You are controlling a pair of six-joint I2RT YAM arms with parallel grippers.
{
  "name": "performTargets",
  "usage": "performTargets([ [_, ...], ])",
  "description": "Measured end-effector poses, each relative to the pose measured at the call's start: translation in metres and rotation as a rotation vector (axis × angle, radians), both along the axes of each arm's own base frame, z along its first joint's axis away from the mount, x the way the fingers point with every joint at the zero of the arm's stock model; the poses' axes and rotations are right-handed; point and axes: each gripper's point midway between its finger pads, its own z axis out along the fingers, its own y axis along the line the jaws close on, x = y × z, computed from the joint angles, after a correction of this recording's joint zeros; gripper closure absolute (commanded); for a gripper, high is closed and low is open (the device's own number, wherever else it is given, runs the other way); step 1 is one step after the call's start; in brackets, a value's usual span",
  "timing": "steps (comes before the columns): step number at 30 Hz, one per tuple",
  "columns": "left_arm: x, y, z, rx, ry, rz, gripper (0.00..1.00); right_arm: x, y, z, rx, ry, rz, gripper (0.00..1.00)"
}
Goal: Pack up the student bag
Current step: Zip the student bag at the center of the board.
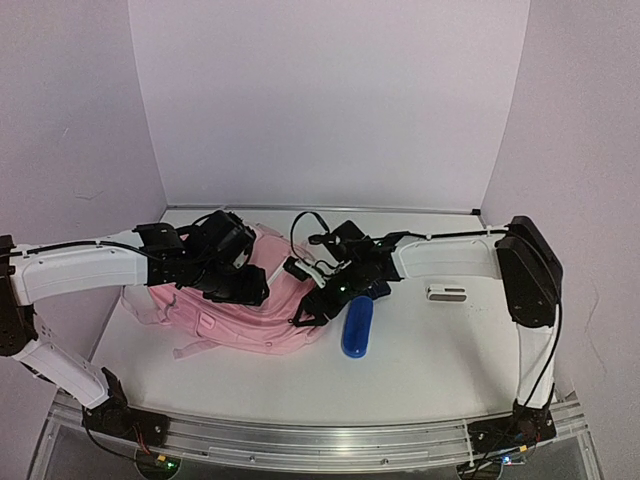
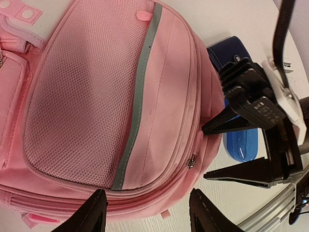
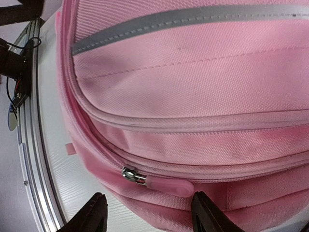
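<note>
Table [image 1: 430, 350]: white top, with an aluminium rail along the near edge.
Student bag [image 1: 240, 320]: lies flat at the centre-left of the table, between the two claws.
Bag, axis: its long axis runs left to right and is slightly tilted. The rounded end points to the right, toward the blue case, and a loose strap [image 1: 190, 348] trails off the near-left side.
Bag, look: soft pink fabric, front face up. It has a mesh panel [image 2: 82, 106], a grey strip [image 2: 140, 96] curving beside the mesh, and rows of closed zip seams around the rounded end (white patches show at one corner in the left wrist view).
Left gripper [image 2: 149, 215]: hangs over the bag's front near the edge, with its fingers spread apart and nothing between them.
Right gripper [image 3: 147, 217]: at the bag's rounded end, with the jaws apart, one on either side of the zip line and clamped on nothing.
Blue case [image 1: 357, 328]: oblong and glossy. It lies on the table just beside the bag's right end.
White object [image 1: 447, 293]: small and flat, well apart from the bag on the right; what it is cannot be told.
Zip pull [image 3: 166, 186]: a pink tab on a metal slider. It lies along the seam just above the gap between the right fingers.
</note>
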Motion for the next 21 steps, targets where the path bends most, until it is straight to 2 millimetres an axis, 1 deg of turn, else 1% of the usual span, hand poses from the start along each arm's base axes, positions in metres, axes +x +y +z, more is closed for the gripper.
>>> performTargets([
  [2,0.0,0.0,0.0,-0.001,0.001,-0.001,0.41,0.001,0.001,-0.004,-0.008,0.013,0.0,0.35],
  [7,0.0,-0.001,0.0,-0.003,0.002,-0.002,0.41,0.005,0.007,0.003,0.019,0.041,0.004,0.35],
  [10,0.0,-0.001,0.0,-0.003,0.002,-0.002,0.41,0.008,0.008,0.0,0.037,0.105,0.001,0.37],
  [15,-0.001,-0.001,0.0,-0.006,0.005,-0.006,0.41,0.017,0.005,-0.01,0.072,0.238,-0.02,0.52],
  [18,-0.001,-0.001,0.0,-0.005,0.004,-0.009,0.41,0.015,0.003,-0.008,0.102,0.296,-0.01,0.62],
  [21,-0.001,-0.001,0.001,-0.004,0.001,-0.013,0.41,0.013,0.003,-0.002,0.127,0.337,0.002,0.68],
])
